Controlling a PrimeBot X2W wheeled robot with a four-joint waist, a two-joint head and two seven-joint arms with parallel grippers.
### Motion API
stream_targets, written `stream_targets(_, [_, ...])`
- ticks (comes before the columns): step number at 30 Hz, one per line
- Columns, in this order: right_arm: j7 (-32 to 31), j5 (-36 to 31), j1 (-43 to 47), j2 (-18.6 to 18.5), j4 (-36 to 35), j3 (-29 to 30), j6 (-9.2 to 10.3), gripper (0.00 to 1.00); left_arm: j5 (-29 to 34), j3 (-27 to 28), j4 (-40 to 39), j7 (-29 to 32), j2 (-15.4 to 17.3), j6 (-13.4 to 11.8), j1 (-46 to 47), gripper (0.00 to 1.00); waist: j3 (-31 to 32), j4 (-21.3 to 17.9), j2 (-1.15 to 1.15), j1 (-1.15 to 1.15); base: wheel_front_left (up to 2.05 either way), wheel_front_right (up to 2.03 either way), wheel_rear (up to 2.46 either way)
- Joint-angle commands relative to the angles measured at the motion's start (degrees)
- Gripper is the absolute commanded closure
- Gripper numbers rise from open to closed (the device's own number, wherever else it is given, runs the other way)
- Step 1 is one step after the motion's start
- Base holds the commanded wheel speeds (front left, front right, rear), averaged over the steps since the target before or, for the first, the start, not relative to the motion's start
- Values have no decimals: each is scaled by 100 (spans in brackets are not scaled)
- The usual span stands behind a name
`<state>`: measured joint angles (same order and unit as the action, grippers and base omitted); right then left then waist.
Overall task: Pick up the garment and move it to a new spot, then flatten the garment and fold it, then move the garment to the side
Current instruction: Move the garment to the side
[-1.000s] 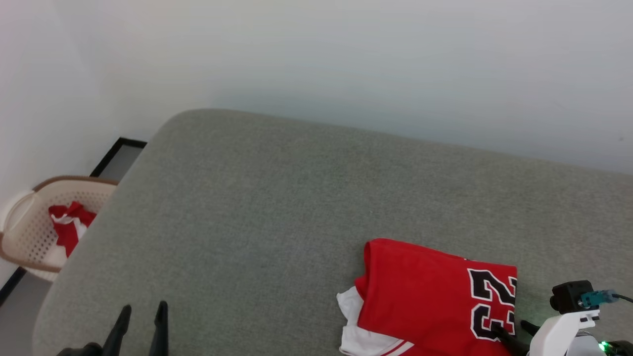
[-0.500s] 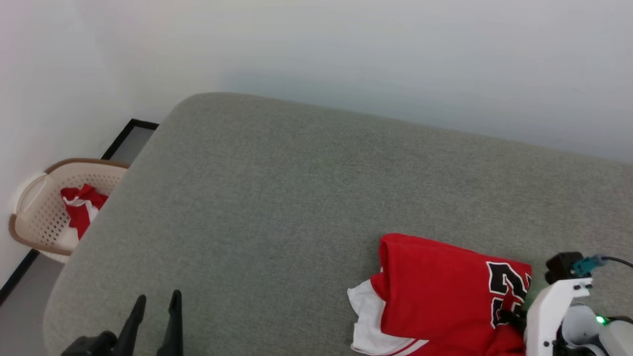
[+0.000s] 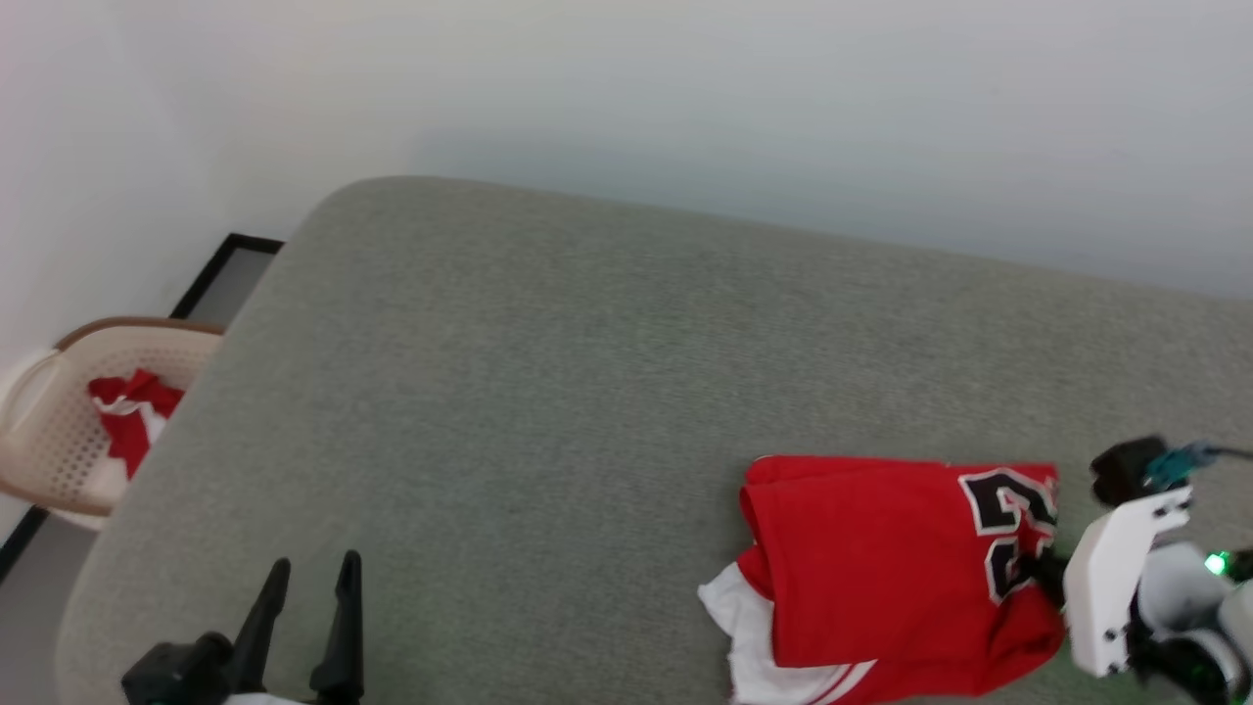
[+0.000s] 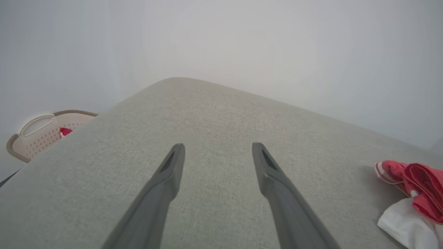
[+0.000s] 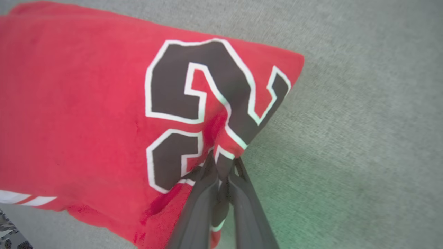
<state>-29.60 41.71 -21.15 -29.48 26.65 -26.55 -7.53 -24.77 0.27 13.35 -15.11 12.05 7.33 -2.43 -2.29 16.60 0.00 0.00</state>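
a: what does the head view show?

b: a wide grey cushion [image 3: 587, 392] set against a pale wall. the garment [image 3: 881, 578], a red jersey folded to a rough rectangle with a white sleeve poking out, lies on the cushion's near right part. the right gripper [image 3: 1040, 568] meets the garment's right edge, by the black numerals. the left gripper [image 3: 311, 566] hovers over the cushion's near left corner. a beige basket [image 3: 137, 324] with red cloth inside stands off the cushion's left end.

a: and the left wrist view?

b: its two dark fingers [image 4: 168, 180] are spread wide above bare cushion and hold nothing. the garment is well apart from them, toward the cushion's right.

a: the right wrist view?

b: the jaws are closed tight, pinching a tuck of red cloth at the garment's edge just under the numerals [image 5: 214, 79]. the fabric puckers toward the pinch. there is bare cushion beside it.

a: which step is this?

b: the garment looks folded already, so i'd judge it's the last step, moving it to the side. the next move calls for a low, gentle carry across the cushion, since one pinch bears everything and the layers could slide open. i can't tell whether every layer is caught.
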Motion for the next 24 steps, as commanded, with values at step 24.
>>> stream_targets(24, [-131,-183,-1537,-1611,-925,-393,8,100,67,-555,-192,0,331,21,1226,0,-1009,-2296,0,0,0,0,0])
